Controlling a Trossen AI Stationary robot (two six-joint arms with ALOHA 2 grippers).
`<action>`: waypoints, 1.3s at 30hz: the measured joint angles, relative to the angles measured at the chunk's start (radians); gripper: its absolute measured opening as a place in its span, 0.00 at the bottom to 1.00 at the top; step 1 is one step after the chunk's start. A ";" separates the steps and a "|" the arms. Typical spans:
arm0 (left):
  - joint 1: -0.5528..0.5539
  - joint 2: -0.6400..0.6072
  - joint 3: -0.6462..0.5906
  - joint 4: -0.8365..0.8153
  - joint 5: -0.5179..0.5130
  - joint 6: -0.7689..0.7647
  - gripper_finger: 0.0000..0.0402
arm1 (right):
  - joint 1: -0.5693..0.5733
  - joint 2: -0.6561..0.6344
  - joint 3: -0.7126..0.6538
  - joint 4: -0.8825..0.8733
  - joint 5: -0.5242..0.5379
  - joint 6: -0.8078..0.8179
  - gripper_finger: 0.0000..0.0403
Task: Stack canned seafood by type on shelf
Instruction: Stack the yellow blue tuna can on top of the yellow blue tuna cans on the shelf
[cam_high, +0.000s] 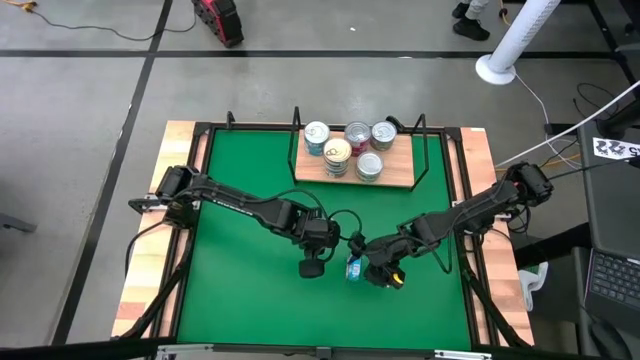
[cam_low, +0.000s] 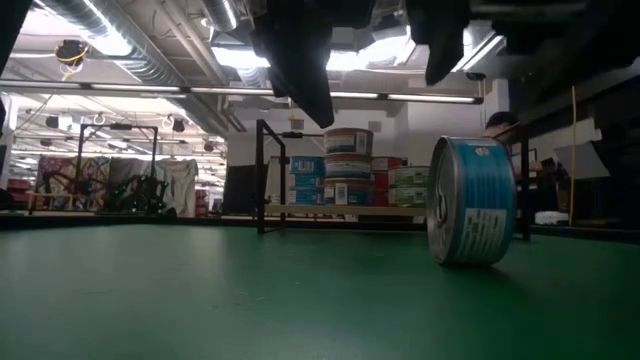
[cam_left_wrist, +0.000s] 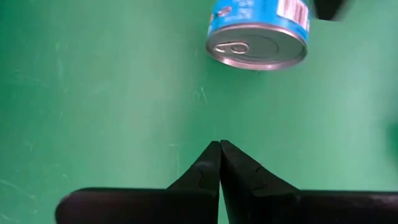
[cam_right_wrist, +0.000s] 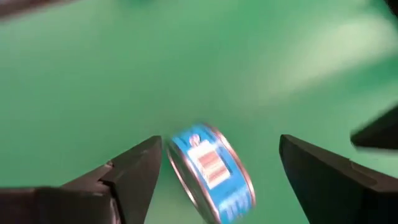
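Right gripper (cam_right_wrist: 214, 168): spread wide over the blue tin (cam_right_wrist: 211, 171), probably on edge; straddle its flat faces.
Left gripper (cam_left_wrist: 219, 152): clenched, empty; keep clear.

**Surfaces around your grippers**

Just ahead of your left gripper (cam_left_wrist: 219, 152), the blue tin (cam_left_wrist: 258, 31) shows a smooth, shiny metal lid and a glossy printed paper label. The gripper's fingers (cam_left_wrist: 199, 174) look like matt black plastic. Under both grippers, the green mat (cam_high: 250, 290) is matt, faintly scuffed cloth-like sheet. Beyond your right gripper (cam_right_wrist: 217, 168), the shelf (cam_high: 395, 178) is pale, unvarnished-looking wood with thin black metal rails. The counter's planks (cam_high: 140, 290) are light raw wood.
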 joint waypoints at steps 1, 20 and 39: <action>0.000 0.000 0.000 -0.004 0.000 0.000 0.01 | -0.008 0.000 0.000 -0.014 0.011 -0.011 0.80; 0.000 0.000 0.000 -0.032 -0.001 -0.002 0.01 | -0.075 0.118 -0.001 -0.060 0.014 -0.092 0.79; -0.010 -0.029 0.004 0.007 -0.036 0.003 0.01 | -0.075 0.119 -0.001 -0.084 0.114 0.048 0.33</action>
